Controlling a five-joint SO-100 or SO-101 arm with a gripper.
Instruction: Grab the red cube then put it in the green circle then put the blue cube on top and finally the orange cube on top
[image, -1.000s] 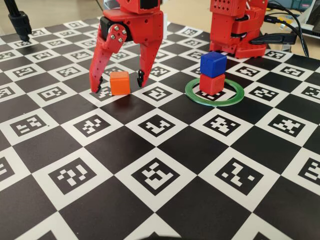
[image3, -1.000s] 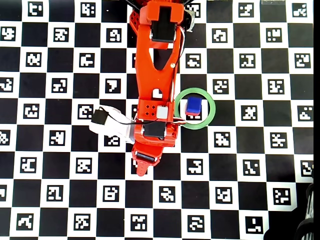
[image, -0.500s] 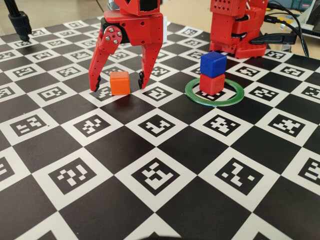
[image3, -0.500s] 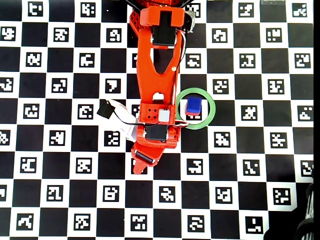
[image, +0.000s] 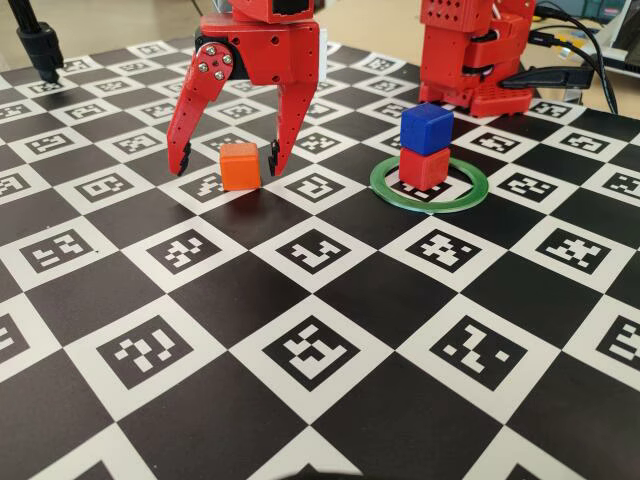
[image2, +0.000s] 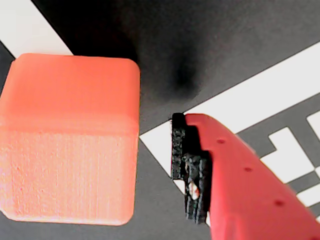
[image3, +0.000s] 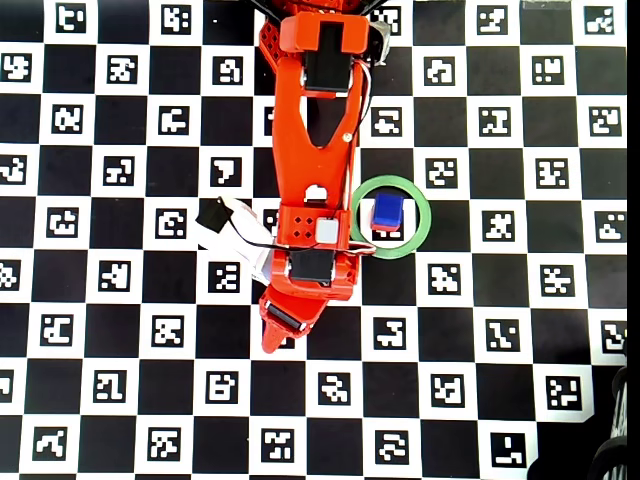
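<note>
Hiding the orange cube (image: 240, 165) in the overhead view, the gripper (image: 226, 160) straddles it, fingers spread.

orange cube (image2: 70, 140) on checkerboard (image2: 240, 45), red finger's black pad (image2: 187, 175) just beside, apart

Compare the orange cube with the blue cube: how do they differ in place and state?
The orange cube rests on the checkerboard, outside the green circle; the blue cube sits atop the red cube inside it. The open gripper straddles the orange cube; nothing surrounds the blue cube. Both look equal in size.
</note>
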